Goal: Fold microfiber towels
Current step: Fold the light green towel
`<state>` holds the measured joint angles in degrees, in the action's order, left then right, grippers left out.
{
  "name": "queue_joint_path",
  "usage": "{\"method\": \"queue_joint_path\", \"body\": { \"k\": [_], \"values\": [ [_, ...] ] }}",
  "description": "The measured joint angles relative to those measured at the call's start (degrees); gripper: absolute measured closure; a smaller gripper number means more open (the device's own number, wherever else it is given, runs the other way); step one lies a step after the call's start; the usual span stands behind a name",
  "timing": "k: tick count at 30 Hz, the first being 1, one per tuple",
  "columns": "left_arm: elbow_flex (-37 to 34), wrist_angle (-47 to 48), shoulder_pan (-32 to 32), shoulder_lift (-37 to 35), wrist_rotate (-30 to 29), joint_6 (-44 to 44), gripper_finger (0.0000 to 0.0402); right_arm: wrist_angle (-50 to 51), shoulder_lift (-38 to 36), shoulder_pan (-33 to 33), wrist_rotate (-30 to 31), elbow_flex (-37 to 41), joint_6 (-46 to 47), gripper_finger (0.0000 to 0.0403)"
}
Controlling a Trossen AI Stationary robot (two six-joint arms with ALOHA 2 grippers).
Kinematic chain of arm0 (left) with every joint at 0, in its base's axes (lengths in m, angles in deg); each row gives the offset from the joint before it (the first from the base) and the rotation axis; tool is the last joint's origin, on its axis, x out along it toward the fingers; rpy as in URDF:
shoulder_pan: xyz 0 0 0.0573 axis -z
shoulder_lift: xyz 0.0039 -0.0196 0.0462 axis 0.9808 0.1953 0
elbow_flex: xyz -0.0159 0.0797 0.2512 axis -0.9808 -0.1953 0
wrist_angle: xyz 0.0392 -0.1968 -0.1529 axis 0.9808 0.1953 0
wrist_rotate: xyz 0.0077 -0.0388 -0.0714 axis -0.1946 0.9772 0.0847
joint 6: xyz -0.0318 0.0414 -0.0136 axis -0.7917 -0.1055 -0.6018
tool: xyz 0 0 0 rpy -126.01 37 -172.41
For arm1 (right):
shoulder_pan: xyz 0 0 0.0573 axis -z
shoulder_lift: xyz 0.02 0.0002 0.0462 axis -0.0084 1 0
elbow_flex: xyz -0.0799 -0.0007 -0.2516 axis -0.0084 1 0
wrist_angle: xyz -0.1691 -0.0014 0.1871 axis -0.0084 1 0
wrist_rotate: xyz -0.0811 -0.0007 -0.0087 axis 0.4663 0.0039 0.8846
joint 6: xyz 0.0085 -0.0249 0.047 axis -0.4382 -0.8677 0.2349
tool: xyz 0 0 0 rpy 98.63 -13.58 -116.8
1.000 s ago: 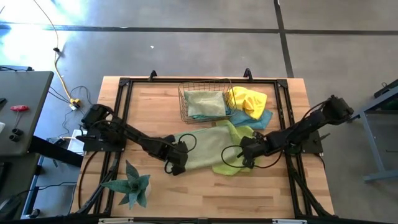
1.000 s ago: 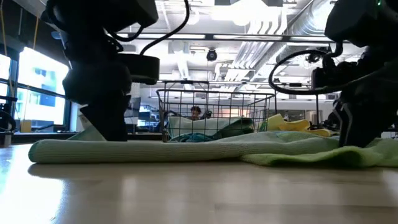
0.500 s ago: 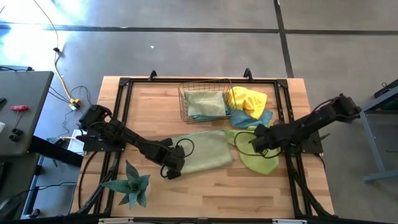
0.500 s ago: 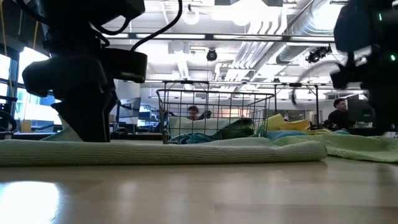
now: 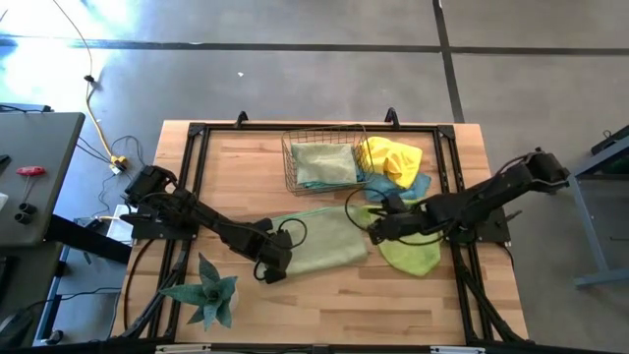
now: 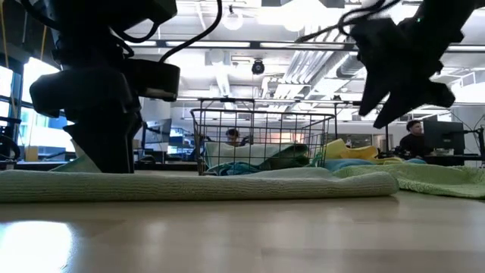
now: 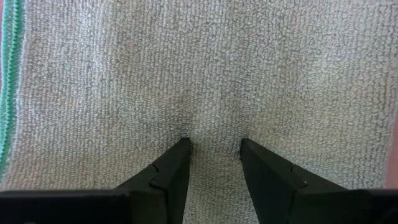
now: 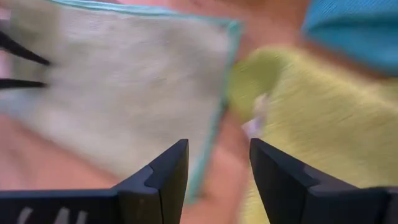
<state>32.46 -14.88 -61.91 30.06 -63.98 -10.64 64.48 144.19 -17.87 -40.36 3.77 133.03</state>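
Observation:
A pale green towel point(image 5: 329, 241) lies flat on the table's middle, folded to a rectangle, with a teal hem along its edge point(image 7: 7, 74). My left gripper point(image 5: 270, 258) stands open on its left end, fingertips down on the cloth point(image 7: 214, 143). A lime green towel point(image 5: 413, 254) lies crumpled to its right, on the table. My right gripper point(image 5: 378, 228) hangs open above the gap between the two towels point(image 8: 217, 146), with nothing between its fingers. In the low view it is well clear of the table. My left gripper rests both spread fingertips point(image 7: 184, 144) on the pale green towel's top face, near its left end point(image 7: 214, 134). The fingers come steeply from above. The cloth lies flat on the table under them, with a faint crease between the tips.
A copper wire basket point(image 5: 287, 162) at the far middle holds a folded pale green towel point(image 5: 324, 162). A yellow towel point(image 5: 391, 157) and a blue one point(image 5: 415, 187) lie heaped to its right. A spiky green plant point(image 5: 208, 292) stands near the front left.
My right gripper drew the lime green towel to the right, out from the pale green one, then rose clear of the table, rolled its wrist and came back left over the gap. The pale green towel slid slightly left with my left gripper and now lies as a neat rectangle.

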Motion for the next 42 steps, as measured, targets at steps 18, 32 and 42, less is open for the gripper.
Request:
{"method": "queue_joint_path", "body": {
  "k": [18, 32, 42],
  "values": [
    [0.0, -0.3, 0.1, 0.0, 0.2, -0.8, 0.0266, -18.7, 13.9, -13.7, -4.7, 0.0, 36.7, 0.0174],
    [0.0, -0.7, 0.0, 0.0, 1.2, 3.1, 0.0266, -19.6, 22.7, -14.4, 5.6, -0.1, 52.6, 0.0174],
    [0.0, -0.7, 0.0, 0.0, 1.2, 3.3, 0.0266, -18.8, 23.7, -11.1, 7.1, -0.3, 50.7, 0.0184]
  ]
}}
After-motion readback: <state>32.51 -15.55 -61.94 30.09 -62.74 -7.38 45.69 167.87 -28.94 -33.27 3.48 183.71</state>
